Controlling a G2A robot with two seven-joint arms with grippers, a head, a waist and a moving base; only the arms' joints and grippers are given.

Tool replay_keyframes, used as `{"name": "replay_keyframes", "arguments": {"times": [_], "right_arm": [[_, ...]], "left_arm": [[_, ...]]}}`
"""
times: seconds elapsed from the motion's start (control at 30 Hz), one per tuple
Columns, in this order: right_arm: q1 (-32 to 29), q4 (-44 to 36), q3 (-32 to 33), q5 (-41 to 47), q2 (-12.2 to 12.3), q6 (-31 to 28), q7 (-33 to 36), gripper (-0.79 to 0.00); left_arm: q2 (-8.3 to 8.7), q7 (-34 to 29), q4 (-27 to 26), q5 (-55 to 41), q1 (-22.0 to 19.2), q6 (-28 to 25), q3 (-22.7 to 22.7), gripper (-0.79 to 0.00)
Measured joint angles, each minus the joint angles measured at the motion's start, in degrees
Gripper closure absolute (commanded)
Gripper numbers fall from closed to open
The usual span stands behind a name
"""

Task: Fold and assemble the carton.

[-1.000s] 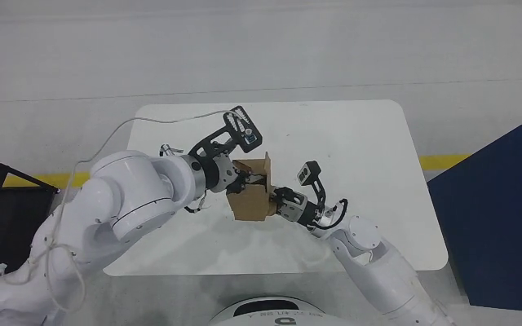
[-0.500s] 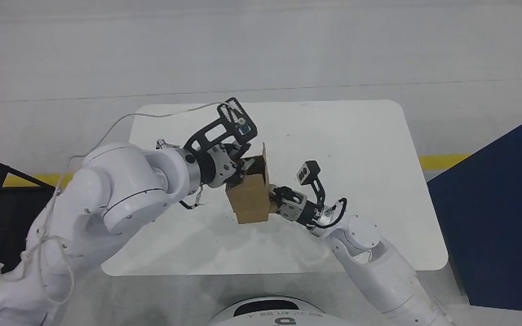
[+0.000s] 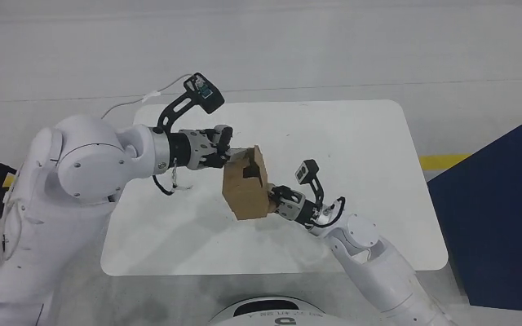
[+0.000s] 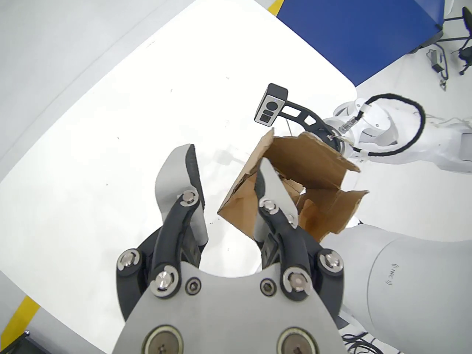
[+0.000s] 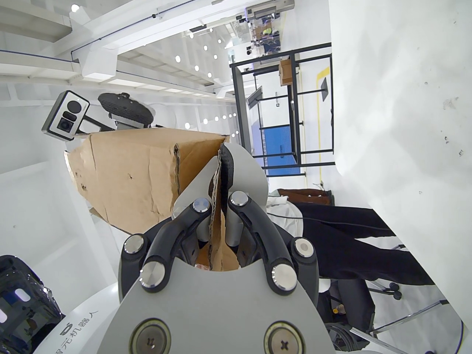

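Observation:
A brown cardboard carton [image 3: 247,186] is held above the middle of the white table [image 3: 359,138], its flaps loose and spread. My right gripper [image 3: 275,198] is shut on one carton wall [image 5: 215,186], which runs between its fingers. The carton's outer face [image 5: 129,174] stretches away from that grip. My left gripper [image 3: 222,147] stands open just left of the carton. In the left wrist view the gripper [image 4: 225,165] has one fingertip [image 4: 267,178] in front of the carton's open flaps [image 4: 306,171], with nothing between the fingers.
A blue panel [image 3: 489,212] stands off the table's right edge. A yellow floor line [image 3: 444,160] runs behind it. Bare tabletop lies to the right and front of the carton.
My left gripper has let go of the carton and drawn back to the left and up, now open. The carton has shifted only slightly in the right gripper's grip.

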Motion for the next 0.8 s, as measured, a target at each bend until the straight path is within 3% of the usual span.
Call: {"name": "replay_keyframes", "arguments": {"times": [0.43,0.8], "right_arm": [[0.47,0.27,-0.2,0.2,-0.16,0.07,0.17,0.0],[1.18,0.8,-0.7,0.07,-0.34,0.39,0.47,0.0]], "left_arm": [[0.97,-0.69,3.15,-3.08,3.21,-0.42,-4.46,-0.785],[1.21,1.08,-1.03,10.02,4.44,1.57,-0.62,-0.785]]}}
